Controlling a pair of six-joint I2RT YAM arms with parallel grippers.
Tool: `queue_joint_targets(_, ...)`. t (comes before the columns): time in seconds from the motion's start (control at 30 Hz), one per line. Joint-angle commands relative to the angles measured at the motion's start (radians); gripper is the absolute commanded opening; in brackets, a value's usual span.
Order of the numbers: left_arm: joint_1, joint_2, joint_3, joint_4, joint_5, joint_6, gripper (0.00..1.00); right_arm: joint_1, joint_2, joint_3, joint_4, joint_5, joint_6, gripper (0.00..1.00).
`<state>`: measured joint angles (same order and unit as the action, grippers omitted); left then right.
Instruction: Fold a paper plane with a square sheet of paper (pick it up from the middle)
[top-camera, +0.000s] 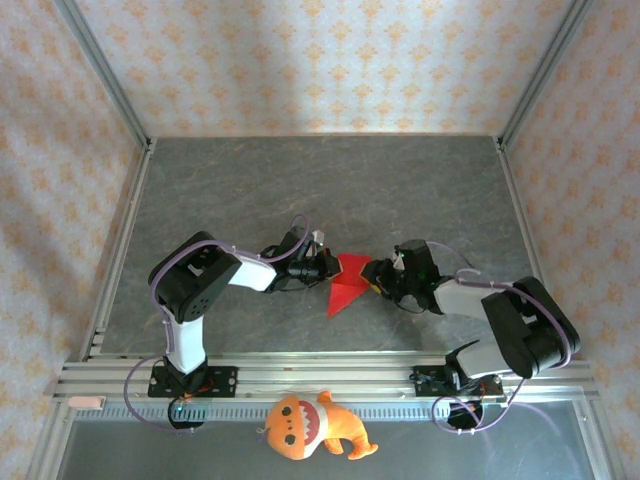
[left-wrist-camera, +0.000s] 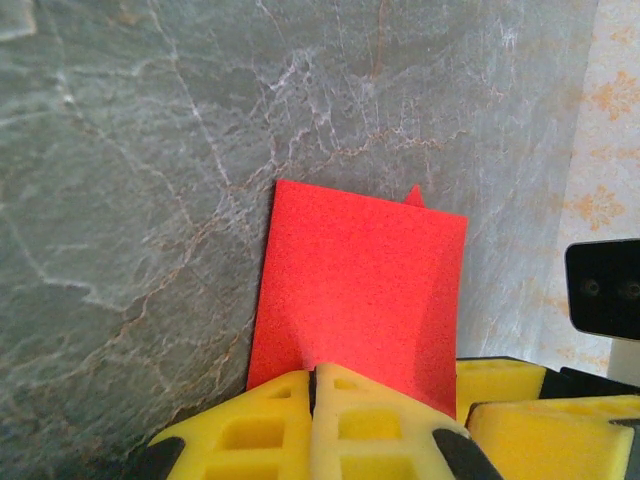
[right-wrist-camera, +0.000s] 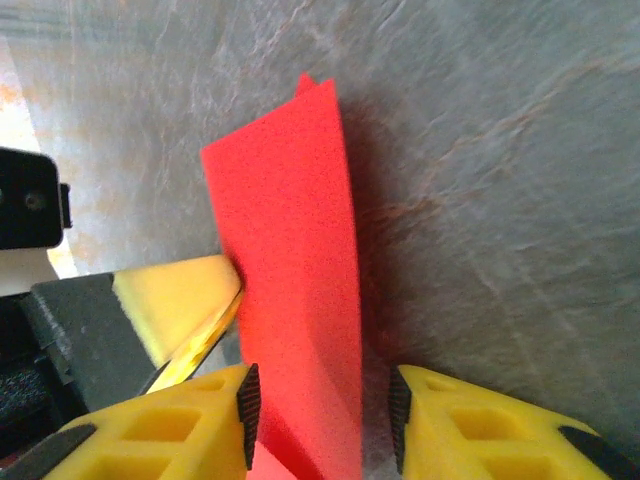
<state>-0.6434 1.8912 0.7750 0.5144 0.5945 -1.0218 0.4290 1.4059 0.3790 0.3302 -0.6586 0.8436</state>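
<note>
One red paper (top-camera: 349, 286), seemingly a single sheet, and one plush toy (top-camera: 305, 425).

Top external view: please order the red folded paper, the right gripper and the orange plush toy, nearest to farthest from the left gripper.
From the left gripper:
1. The bright red folded paper, pinched in its fingertips.
2. The right gripper, just right of the paper, jaws open around it.
3. The orange plush toy with white teeth, at the near edge.

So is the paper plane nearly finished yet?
Not yet. The red paper is already folded over into layers. The left gripper pinches one edge while the right gripper straddles it, jaws apart. It isn't a narrow dart with a centre ridge, so more folds remain.
</note>
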Motion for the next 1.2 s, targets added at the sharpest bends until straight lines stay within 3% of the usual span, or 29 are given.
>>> queue_joint_targets(0.0,0.001,0.016,-0.020,0.011,0.001,0.005,0.00,-0.003,0.020,0.044,0.025,-0.057,-0.051,0.38)
queue_joint_targets(0.47,0.000,0.002,-0.023,-0.023,-0.009,0.028,0.00,-0.069,0.176,0.127,0.025,-0.206,-0.173,0.22)
queue_joint_targets(0.93,0.001,0.006,0.005,-0.069,-0.015,0.054,0.00,-0.104,0.230,0.158,-0.016,-0.238,-0.243,0.23)
queue_joint_targets(1.17,0.001,-0.021,0.017,-0.091,-0.019,0.071,0.00,-0.107,0.237,0.175,-0.046,-0.266,-0.275,0.08)
